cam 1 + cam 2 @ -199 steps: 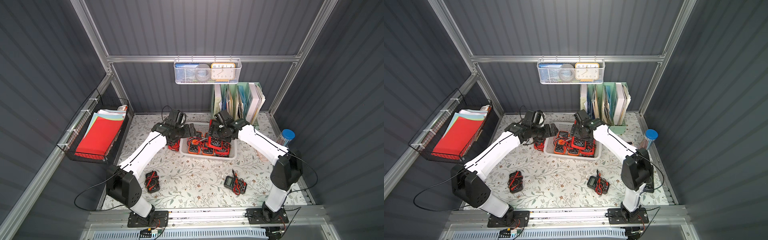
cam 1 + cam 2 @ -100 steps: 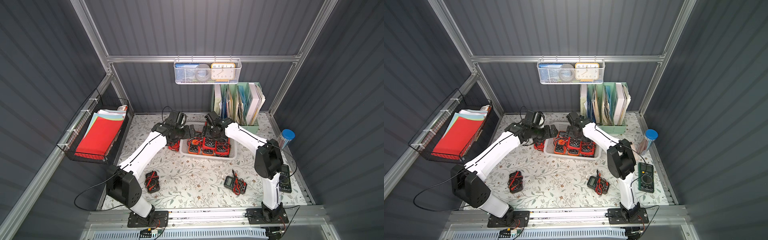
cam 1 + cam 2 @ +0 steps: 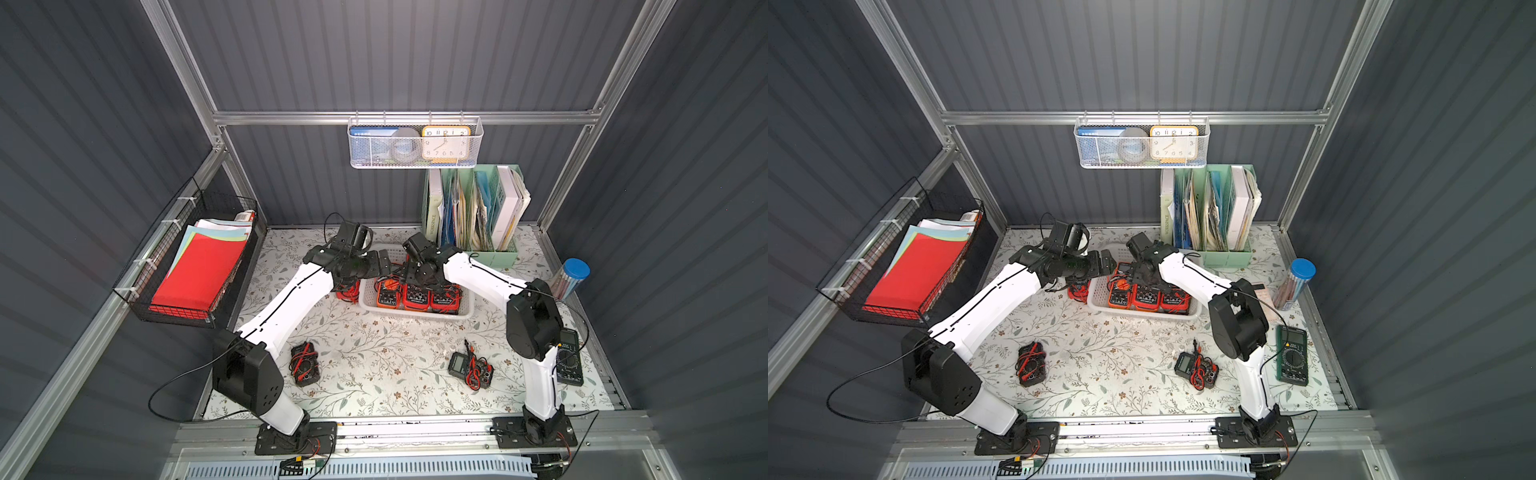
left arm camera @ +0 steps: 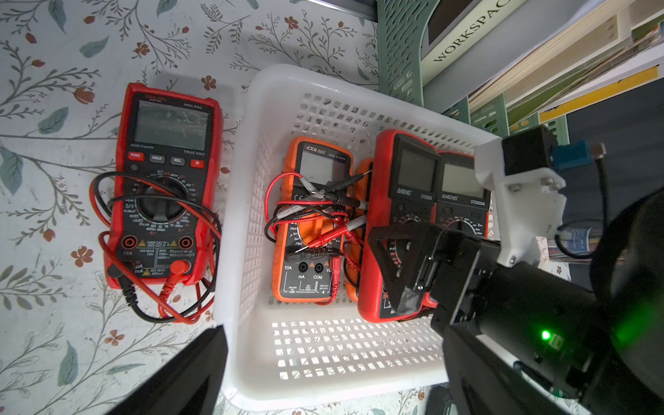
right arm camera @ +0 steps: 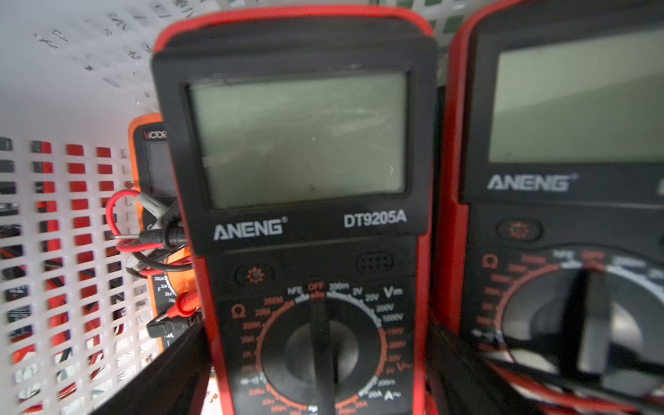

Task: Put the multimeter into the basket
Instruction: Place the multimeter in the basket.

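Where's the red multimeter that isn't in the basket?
Left wrist view: red multimeter lies face up on the table, just left of the basket.

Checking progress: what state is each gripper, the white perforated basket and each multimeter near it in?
left gripper: open, empty.
right gripper: shut on red ANENG multimeter.
white perforated plastic basket: partly filled.
red ANENG multimeter: held inside basket, dial OFF.
second red ANENG multimeter: in basket.
orange VICTOR multimeter: in basket, under leads.
red 890C multimeter: outside, on table beside basket.
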Controlling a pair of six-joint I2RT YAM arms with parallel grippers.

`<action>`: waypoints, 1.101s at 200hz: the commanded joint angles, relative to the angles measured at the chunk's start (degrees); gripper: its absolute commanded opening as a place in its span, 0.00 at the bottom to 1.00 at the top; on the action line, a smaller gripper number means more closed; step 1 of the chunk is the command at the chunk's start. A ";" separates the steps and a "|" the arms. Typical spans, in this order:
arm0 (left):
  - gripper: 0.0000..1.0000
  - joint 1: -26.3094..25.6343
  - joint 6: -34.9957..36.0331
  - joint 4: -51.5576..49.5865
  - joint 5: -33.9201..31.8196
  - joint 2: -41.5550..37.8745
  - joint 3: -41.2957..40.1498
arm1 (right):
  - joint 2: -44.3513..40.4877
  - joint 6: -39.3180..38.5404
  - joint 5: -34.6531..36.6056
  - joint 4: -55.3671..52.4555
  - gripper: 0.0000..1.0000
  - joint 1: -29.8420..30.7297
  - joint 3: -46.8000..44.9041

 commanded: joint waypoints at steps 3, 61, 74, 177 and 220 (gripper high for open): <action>0.99 0.06 -0.19 -0.59 0.55 -0.25 0.53 | -1.98 1.47 1.92 -1.73 0.78 -0.06 -1.12; 0.99 0.26 0.49 -2.19 -1.30 0.01 1.97 | -2.46 1.44 3.43 -3.68 0.99 -0.05 1.03; 0.99 0.37 0.69 -2.60 -1.41 0.19 2.38 | -2.59 1.62 3.49 -4.14 0.99 -0.04 1.35; 0.99 2.32 1.77 -4.64 -5.48 0.54 3.15 | -8.13 0.63 -0.52 -0.05 0.99 0.00 -0.87; 0.99 9.84 4.50 -6.12 -5.64 3.09 2.73 | -14.78 0.56 -4.12 3.63 0.99 0.05 -5.46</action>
